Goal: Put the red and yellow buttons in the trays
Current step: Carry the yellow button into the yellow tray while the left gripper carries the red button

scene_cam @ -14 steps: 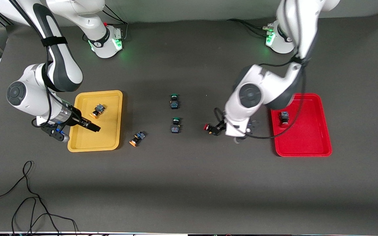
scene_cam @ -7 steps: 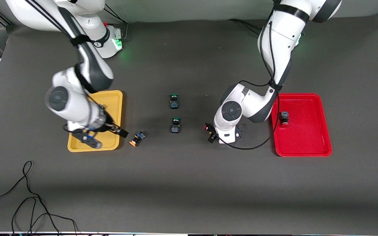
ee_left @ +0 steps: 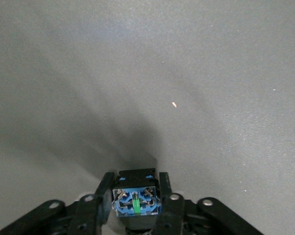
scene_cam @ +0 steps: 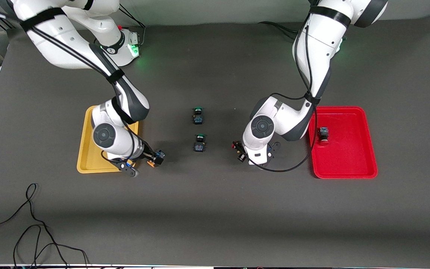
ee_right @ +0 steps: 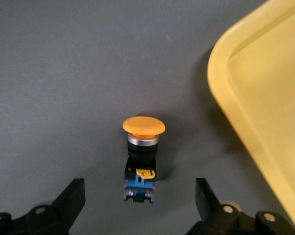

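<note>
We are seeing the left gripper [ee_left: 136,208] with its fingers [ee_left: 104,188] pressing in on both sides of a red button [scene_cam: 234,145], whose blue rear block is showing between them; it is sitting low on the dark bench [scene_cam: 215,209], on the side of the red tray [scene_cam: 364,170] toward the right arm's end. A second red button [scene_cam: 323,134] is lying in that tray. The right gripper [ee_right: 140,196] is hovering with fingers [ee_right: 71,198] spread wide around a yellow button [ee_right: 142,147], not touching it, just beside the yellow tray [ee_right: 255,83]. Two green buttons [scene_cam: 198,129] are lying between the trays, with bare bench around them. Loose cables [scene_cam: 32,231] are trailing at the bench's near corner.
</note>
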`<state>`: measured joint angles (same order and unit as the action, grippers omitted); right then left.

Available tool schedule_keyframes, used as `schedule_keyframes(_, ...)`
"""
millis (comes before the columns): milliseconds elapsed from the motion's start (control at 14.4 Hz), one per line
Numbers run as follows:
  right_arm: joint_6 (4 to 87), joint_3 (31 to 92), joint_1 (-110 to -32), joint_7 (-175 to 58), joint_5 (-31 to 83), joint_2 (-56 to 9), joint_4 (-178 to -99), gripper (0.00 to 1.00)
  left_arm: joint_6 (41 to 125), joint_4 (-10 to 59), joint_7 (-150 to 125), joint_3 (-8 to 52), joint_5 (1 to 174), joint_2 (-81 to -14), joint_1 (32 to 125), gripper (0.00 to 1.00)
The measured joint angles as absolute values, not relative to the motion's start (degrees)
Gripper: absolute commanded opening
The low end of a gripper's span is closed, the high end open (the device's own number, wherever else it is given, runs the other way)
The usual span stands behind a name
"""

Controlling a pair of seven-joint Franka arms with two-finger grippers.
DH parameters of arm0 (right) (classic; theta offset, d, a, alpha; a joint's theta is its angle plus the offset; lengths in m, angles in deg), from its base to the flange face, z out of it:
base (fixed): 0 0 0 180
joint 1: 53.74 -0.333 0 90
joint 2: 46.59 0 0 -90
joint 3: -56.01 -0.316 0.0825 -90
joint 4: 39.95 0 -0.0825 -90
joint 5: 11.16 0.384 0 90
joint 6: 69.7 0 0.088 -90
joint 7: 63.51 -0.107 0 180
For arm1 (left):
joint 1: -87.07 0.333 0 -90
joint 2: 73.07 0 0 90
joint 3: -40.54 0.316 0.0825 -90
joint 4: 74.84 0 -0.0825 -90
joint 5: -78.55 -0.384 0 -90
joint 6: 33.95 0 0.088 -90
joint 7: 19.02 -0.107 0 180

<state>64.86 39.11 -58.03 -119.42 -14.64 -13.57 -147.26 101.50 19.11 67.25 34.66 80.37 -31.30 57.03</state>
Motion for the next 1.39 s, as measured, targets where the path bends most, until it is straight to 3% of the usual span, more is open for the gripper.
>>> schedule_keyframes(208, 66.77, 39.09, -58.34, -119.97, -14.69, -11.57, -147.11, 0.69, 98.04, 16.74, 66.94, 34.98, 80.36, -31.81, 57.22, 0.02)
schedule_keyframes(416, 67.65, 39.09, -58.35, -120.08, -15.85, -10.65, -147.12, 0.32, 84.8, 11.56, 55.38, 34.9, 81.78, -35.76, 59.28, 0.0)
schedule_keyframes(555, 67.73, 39.1, -58.32, -120.13, -16.05, -10.47, -147.11, 0.15, 76.07, 10.97, 41.71, 34.95, 83.9, -40.71, 62.31, 0.0)
schedule_keyframes(763, 67.77, 39.1, -58.26, -121.38, -16.11, -10.66, -146.54, 0.07, 66.22, 13.45, 20.71, 35.21, 84.11, -46.79, 69.9, 0.0)
schedule_keyframes(1040, 60.09, 39.09, -57.96, -122.15, -16.11, -17.09, -144.63, 0.07, 65.09, 23.74, -5.21, 35.82, 77.64, -53.18, 82.42, 0.0)
schedule_keyframes(1179, 53.84, 39.1, -57.24, -122.06, -16.11, -22.81, -144.54, 0.07, 68.45, 27.64, -14.69, 35.91, 74.34, -53.92, 88.28, 0.0)
schedule_keyframes(1387, 47.79, 39.35, -55.42, -119.35, -16.12, -28.73, -145.43, 0.07, 81.78, 35.96, -22.65, 35.91, 71.13, -53.22, 94.06, 0.0)
